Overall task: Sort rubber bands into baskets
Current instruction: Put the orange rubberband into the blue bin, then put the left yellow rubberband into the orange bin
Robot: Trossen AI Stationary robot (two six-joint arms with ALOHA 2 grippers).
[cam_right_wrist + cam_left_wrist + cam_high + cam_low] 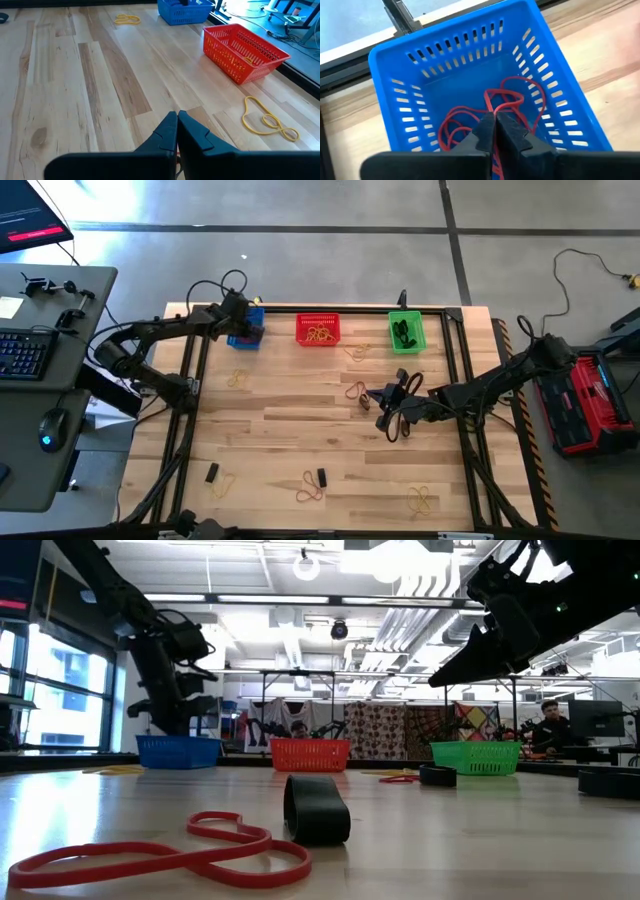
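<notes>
The blue basket (pixel 247 335) stands at the back left, the red basket (pixel 318 330) in the middle and the green basket (pixel 405 331) to its right. My left gripper (pixel 494 120) hangs inside the blue basket (pixel 470 75), shut on a red rubber band (pixel 512 97) that lies looped on the basket floor. My right gripper (pixel 176 119) is shut with nothing visible in it, raised over the table's middle right (pixel 378 398). A yellow band (pixel 267 120) lies past it, near the red basket (pixel 245 52). Loose bands lie scattered on the wood: a red one (pixel 170 855) and a thick dark one (pixel 317 810) near the front.
More yellow bands lie at the left (pixel 237 377) and front right (pixel 420 500). A dark band (pixel 212 473) sits front left. A desk with a keyboard (pixel 20 355) stands off the table's left side, a red case (pixel 585 400) off the right. People sit in the room behind.
</notes>
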